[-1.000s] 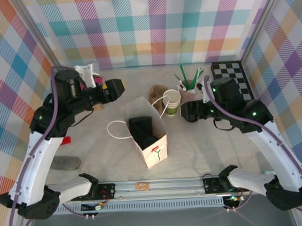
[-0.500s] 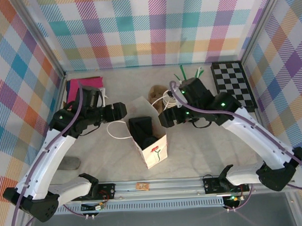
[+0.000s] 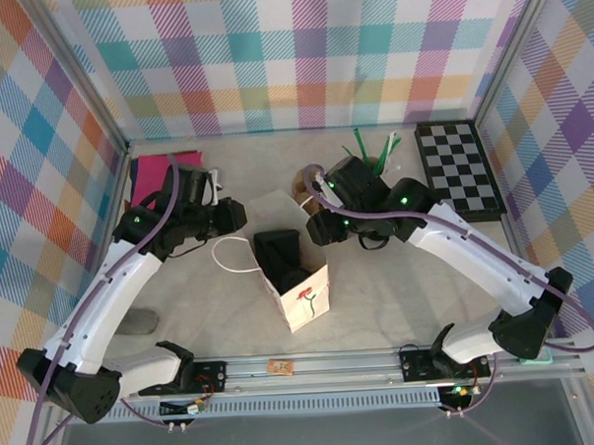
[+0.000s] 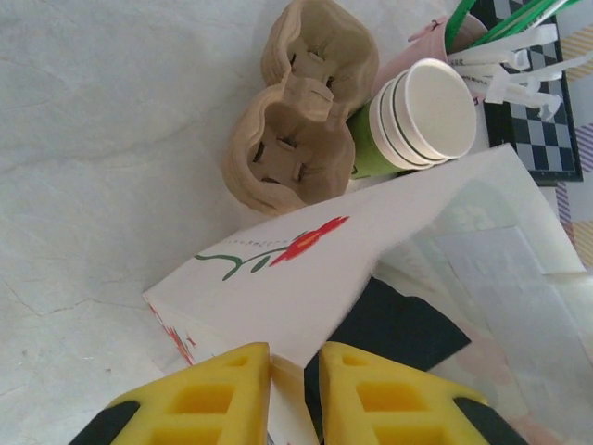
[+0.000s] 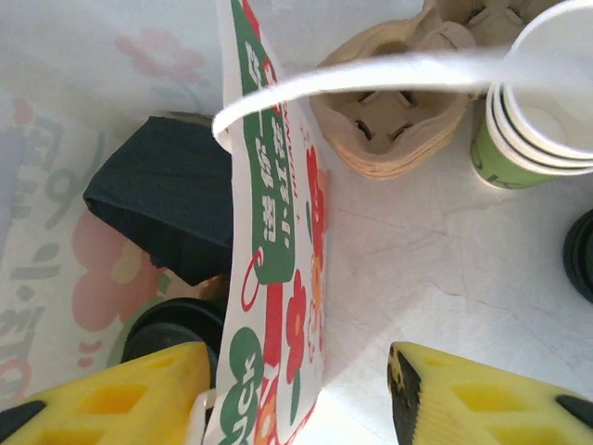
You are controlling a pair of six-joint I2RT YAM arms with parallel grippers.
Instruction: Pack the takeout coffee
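Note:
A white paper bag (image 3: 306, 297) with a red flower print stands open mid-table. My left gripper (image 3: 236, 216) is at its left rim. In the left wrist view its yellow jaws (image 4: 295, 352) are closing on the bag's paper edge (image 4: 306, 269). My right gripper (image 3: 317, 227) is at the right rim, open. It straddles the printed side wall (image 5: 278, 232), with one finger inside the bag and one outside. At the bag's bottom a round black lid (image 5: 171, 324) shows, the top of the takeout coffee. A dark folded piece (image 5: 167, 204) lies beside it.
Behind the bag stand a stack of white-and-green cups (image 4: 426, 116) and brown cardboard cup carriers (image 4: 296, 139). A holder of green straws (image 3: 373, 152) and a checkerboard (image 3: 457, 166) are at back right. A pink item (image 3: 162, 174) lies back left and a grey object (image 3: 139, 320) near left.
The left arm came down to the bag, and the right arm swung in from the right. The left jaws narrowed around the bag's left rim. The right gripper came over the right rim and its jaws narrowed.

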